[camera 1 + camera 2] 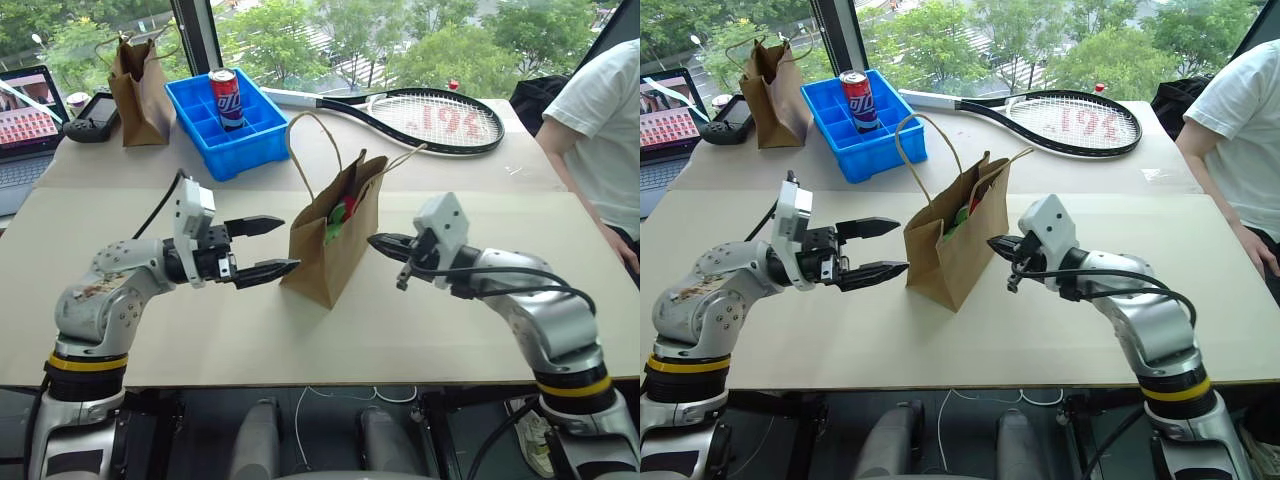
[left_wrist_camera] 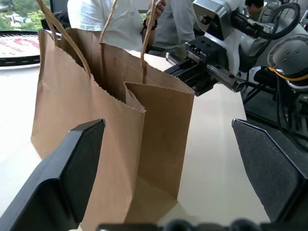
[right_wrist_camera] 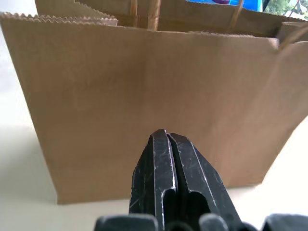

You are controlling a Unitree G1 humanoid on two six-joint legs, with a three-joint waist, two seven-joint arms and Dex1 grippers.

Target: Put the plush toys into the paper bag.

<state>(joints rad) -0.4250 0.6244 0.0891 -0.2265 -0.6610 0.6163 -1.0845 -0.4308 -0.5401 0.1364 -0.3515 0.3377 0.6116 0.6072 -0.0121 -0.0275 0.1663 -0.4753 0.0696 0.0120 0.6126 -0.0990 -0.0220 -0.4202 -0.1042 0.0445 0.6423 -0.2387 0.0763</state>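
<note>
The two head views look forward and down from above the table (image 1: 300,340), taking in both arms with the paper bag (image 1: 330,250) between them (the right eye's picture sits slightly offset). The left wrist view looks level along its fingers (image 2: 72,168), close to the bag's narrow end, with the right gripper (image 2: 180,72) beyond. The right wrist view faces the bag's broad side from very near.

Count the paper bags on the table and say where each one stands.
2. One paper bag stands mid-table between the grippers, with toys showing inside. A second bag stands at the far left, beside the blue tray. None seem hidden.
</note>
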